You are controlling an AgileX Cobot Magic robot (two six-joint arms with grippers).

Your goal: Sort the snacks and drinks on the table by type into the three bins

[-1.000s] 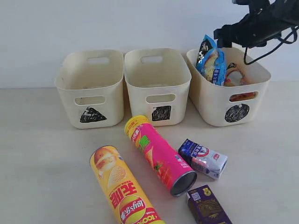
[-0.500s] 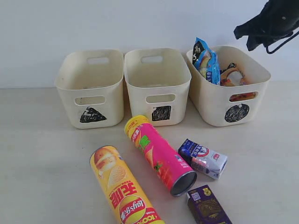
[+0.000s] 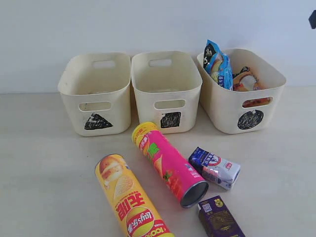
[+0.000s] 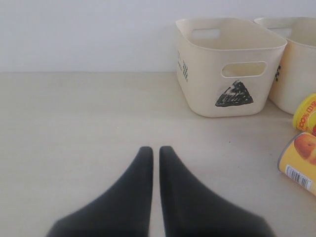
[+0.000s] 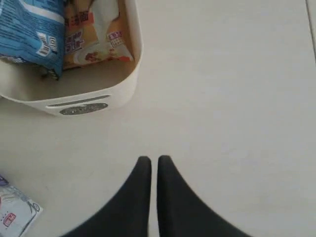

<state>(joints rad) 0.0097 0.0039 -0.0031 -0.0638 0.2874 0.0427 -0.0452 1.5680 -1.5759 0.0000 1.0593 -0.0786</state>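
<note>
The left tool sits low over the worktop. Its two dark fingers are pressed together with only a hairline slit between them, and nothing is pinched. Ahead of it and off to one side stands the triangle bin, and the square bin is just past that, the two almost touching. Nearer the tool on the same side lies one end of the yellow tube, on its side. The yellow rim of the pink tube pokes in between it and the bins.

The right tool looks down on bare worktop, its fingers likewise pressed together and gripping nothing. Ahead of its tips and to one side is the circle bin, with the blue packet and the orange packet inside, leaning against each other. A corner of the white and blue carton lies on the worktop, well to the side of the fingers and on the bin's side.

The purple carton shows only in the exterior view, where the right tool itself is no more than a dark scrap at the edge. It lies near the pink tube's metal end, just beside the other carton.
</note>
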